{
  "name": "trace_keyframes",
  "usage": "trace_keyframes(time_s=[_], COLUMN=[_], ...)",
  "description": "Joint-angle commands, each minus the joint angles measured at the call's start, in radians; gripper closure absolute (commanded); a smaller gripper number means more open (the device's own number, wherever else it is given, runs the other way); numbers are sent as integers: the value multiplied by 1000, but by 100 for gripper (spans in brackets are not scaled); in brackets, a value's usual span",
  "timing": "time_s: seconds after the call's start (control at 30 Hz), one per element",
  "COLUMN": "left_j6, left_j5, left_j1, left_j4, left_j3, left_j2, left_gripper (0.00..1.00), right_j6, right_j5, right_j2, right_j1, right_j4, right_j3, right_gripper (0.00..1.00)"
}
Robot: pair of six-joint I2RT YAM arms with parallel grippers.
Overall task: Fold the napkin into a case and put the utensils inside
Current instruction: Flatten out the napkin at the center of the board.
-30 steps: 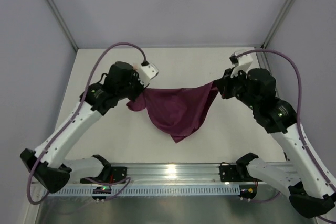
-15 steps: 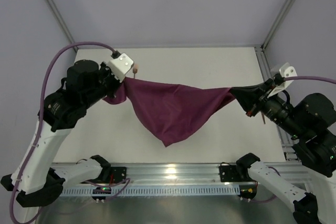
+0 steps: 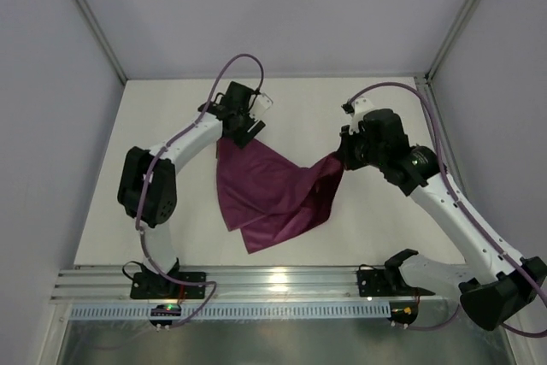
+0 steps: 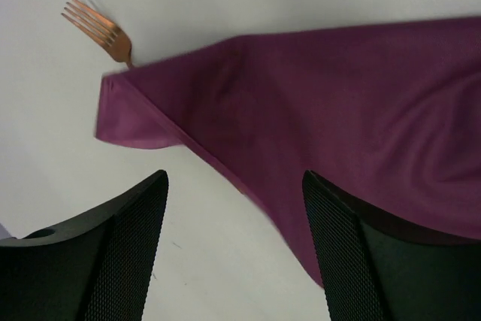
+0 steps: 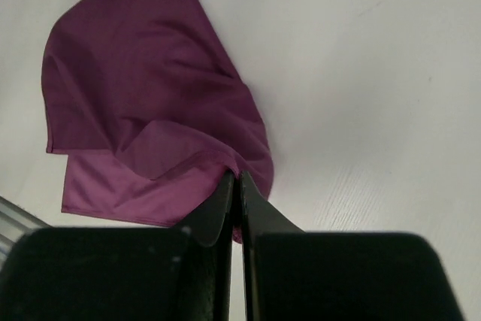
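The magenta napkin [image 3: 265,190] lies rumpled and doubled over, one corner overlapping the copper fork [image 4: 98,26].

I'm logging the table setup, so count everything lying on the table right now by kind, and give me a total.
napkin: 1
fork: 1 (handle tucked under the napkin's corner)
Total in view: 2

One napkin [image 3: 265,190], one fork [image 4: 98,29] (handle hidden).
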Motion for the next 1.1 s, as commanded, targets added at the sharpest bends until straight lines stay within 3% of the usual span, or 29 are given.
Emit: trace_keyframes(time_s=[0.0,0.13,0.27,0.37,0.43,0.5,0.53,0.57,0.83,1.07], left_j6=[-36,-67,68,143,205,228,234,237,276,279], left_j5=[74,154,297,384,355,338,328,296,252,285], left_j1=[-3,-61,-188,-224,-227,-230,-236,-244,-288,-288], left_j4=[54,-12,-129,-253,-311,-324,-313,-295,-103,35], left_j3=[92,8,-285,-467,-542,-628,-654,-681,-840,-857], left_j2=[-77,-253,-490,-619,-654,-657,-657,-663,-660,-570], left_gripper=[25,34,39,37,28,23,13,12,15,18], right_j6=[38,62,61,59,59,61,59,61,64,59], right_j5=[41,24,32,35,37,38,37,37,38,43], right_j2=[12,18,1,-13,-14,-11,-6,-5,4,-13], right_j1=[-11,-13,-13,-13,-16,-15,-16,-15,-16,-16], right_j4=[114,172,184,190,195,198,203,206,206,204], right_j3=[-56,-121,-158,-175,-179,-181,-181,-179,-184,-185], right_gripper=[97,97,97,97,97,97,97,97,97,97])
